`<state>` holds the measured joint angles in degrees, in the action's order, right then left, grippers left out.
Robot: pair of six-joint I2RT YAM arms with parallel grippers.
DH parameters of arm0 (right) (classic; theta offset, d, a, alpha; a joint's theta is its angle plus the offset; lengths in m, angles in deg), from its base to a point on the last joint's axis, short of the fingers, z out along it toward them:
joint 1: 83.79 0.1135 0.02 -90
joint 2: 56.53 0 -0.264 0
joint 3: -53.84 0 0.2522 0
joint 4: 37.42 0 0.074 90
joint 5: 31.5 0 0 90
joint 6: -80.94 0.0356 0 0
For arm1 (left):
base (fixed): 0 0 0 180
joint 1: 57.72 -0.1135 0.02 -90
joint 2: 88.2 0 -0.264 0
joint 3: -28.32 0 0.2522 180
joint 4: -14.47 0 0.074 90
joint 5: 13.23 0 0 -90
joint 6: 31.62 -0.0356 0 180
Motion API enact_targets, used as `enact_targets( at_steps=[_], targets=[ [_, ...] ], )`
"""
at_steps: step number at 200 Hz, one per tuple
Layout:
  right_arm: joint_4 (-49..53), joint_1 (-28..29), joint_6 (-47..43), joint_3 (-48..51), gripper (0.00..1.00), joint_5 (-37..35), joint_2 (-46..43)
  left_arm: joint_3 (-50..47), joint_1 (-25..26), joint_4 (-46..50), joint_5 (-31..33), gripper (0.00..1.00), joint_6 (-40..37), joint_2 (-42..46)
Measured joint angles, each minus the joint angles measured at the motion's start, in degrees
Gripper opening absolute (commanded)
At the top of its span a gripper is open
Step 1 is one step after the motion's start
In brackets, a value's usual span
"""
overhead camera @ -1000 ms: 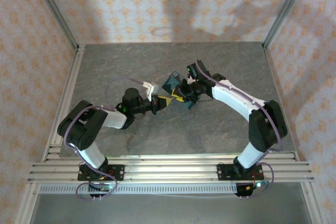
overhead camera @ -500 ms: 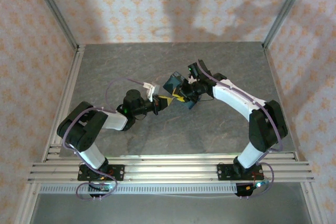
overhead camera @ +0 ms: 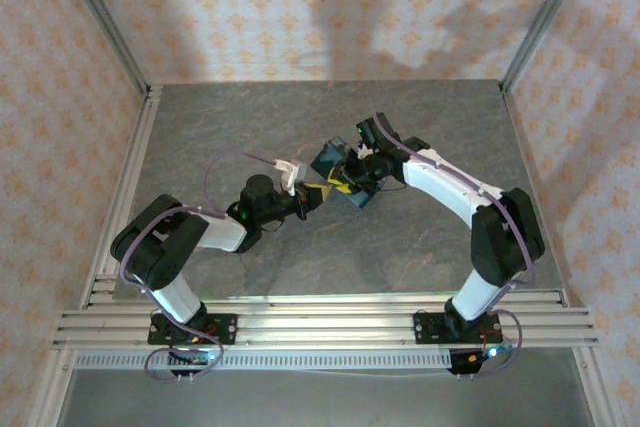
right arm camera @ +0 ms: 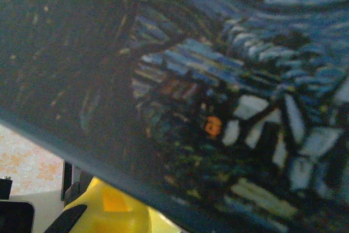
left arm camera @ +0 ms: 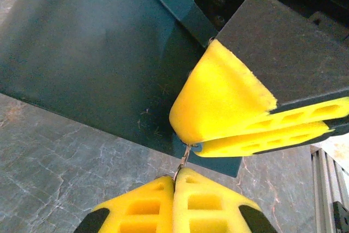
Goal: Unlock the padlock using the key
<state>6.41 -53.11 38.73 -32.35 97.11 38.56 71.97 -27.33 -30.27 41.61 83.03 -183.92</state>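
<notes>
Left claw is clamped shut on the key, whose long axis runs straight ahead from its tips into the nip of the right claw, hard against the Starry Night tin, with the counter beneath. Right claw's pads stand nearly together; they most likely grip something, and the padlock is judged to sit there between them. Count: one key, one tin, two claws.

Matt smooth tin, metal key.
</notes>
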Motion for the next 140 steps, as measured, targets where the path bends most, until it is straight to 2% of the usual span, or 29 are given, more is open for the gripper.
enact_targets(
  at_steps=[74, 110, 140],
  targets=[
    [-0.66, -0.02, 0.07, 0.13, 0.00, 0.15, 0.13, 0.13, 0.28, -6.12, 0.07, 0.00, 8.85, -2.71],
    [-2.89, 0.04, 1.11, 2.40, 0.00, -0.72, 0.13, 0.28, 1.40, -5.99, 1.66, 0.00, 8.44, -4.24],
    [-3.50, 0.94, 2.19, 4.70, 0.00, -1.66, 0.46, -1.33, 4.11, -4.90, 6.01, 0.00, 3.91, -4.55]
  ],
)
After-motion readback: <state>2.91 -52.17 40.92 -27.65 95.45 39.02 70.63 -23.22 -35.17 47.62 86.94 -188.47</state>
